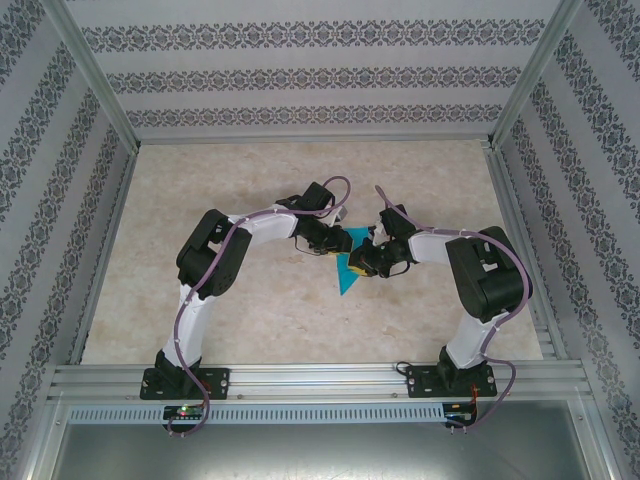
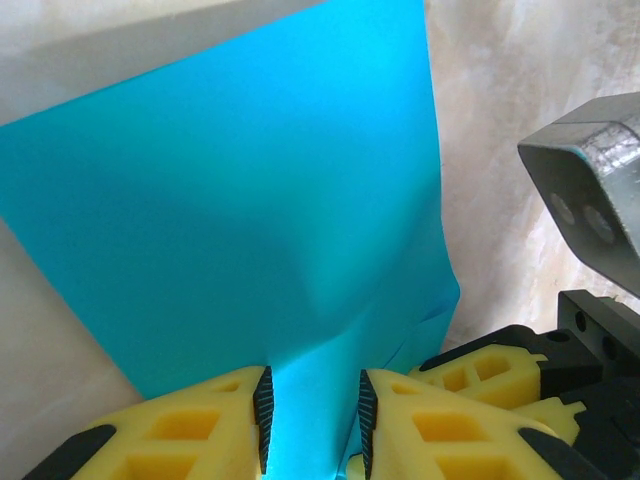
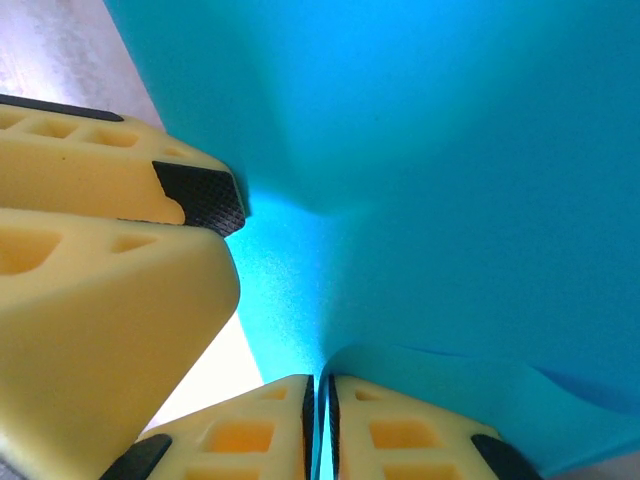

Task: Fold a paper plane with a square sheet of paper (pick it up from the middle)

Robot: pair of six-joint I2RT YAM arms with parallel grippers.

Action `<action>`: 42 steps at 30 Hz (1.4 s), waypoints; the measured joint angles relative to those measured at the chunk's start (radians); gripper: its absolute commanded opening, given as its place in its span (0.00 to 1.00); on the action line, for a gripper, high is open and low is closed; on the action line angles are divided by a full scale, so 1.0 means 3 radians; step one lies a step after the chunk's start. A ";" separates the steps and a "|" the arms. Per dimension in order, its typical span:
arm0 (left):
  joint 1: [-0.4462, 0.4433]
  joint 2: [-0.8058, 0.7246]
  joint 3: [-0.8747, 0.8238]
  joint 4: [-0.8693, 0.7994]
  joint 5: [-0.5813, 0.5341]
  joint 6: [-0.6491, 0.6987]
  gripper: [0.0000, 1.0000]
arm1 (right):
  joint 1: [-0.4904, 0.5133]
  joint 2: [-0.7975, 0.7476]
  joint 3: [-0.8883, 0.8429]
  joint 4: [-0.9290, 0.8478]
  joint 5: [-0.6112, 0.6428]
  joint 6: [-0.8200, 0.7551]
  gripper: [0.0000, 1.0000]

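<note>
The left pincer (image 2: 315,405) sits at the middle of the bench (image 1: 250,180), its jaws a narrow way apart with the sheet (image 2: 250,200) running up between the pads. From where I stand I cannot tell whether they are biting on it or only flanking it. The sheet is still on the bench, lying under the two arms. From above it reads as a blue wedge with its point toward the near edge. Up close it shows a soft buckle where the pads meet it, and no sharp crease that I can make out. Just beside it, the right pincer (image 3: 322,405) is pinched almost closed on the sheet's edge, so that side is plainly held.

I'd say the pick-up is not done yet and the folding has barely begun. The centre crease, the nose folds and the wings all look left to do. Nothing here resembles a dart yet.
</note>
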 measured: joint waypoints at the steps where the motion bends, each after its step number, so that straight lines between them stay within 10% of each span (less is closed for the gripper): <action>1: 0.0000 0.0001 -0.0001 0.0003 0.0000 0.0000 0.33 | 0.0000 -0.0003 -0.0009 0.0015 -0.0001 0.0006 0.14; 28: -0.0001 0.0001 -0.0036 0.0071 0.0048 0.0000 0.33 | 0.0000 -0.0029 -0.0099 0.0154 -0.0009 -0.0015 0.13; 42: 0.0080 0.0003 -0.0042 0.0128 0.0158 -0.0136 0.43 | 0.0000 0.0010 -0.0018 0.0085 -0.0113 -0.0146 0.30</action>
